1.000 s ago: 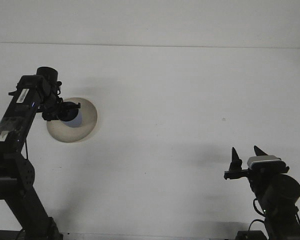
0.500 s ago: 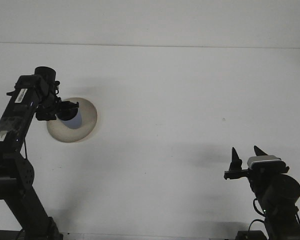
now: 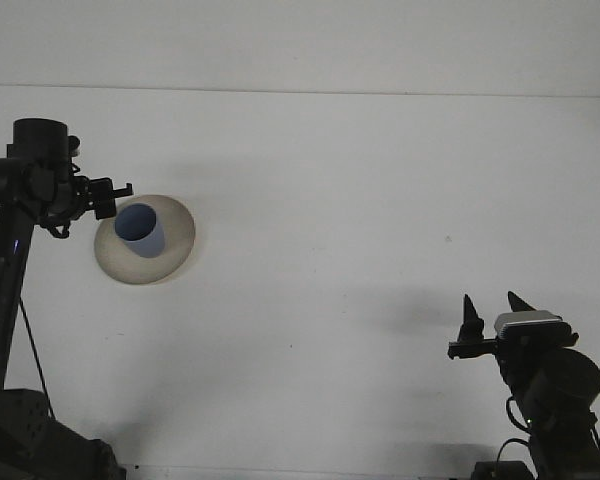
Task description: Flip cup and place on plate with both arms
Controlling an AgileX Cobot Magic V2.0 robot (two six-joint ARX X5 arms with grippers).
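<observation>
A blue cup (image 3: 140,229) stands upright, mouth up, on the beige plate (image 3: 175,243) at the left of the white table. My left gripper (image 3: 117,194) hovers just above and left of the cup, apart from it, its fingers spread open and holding nothing. My right gripper (image 3: 494,313) rests low at the front right, far from the plate, with its two pointed fingers apart and nothing between them.
The white table (image 3: 340,200) stretches between the two arms, its far edge meeting a pale wall. The left arm's dark body (image 3: 0,290) rises along the left border.
My left gripper has let go of the cup and pulled back left and upward, leaving the cup fully visible on the plate. The right arm has not moved.
</observation>
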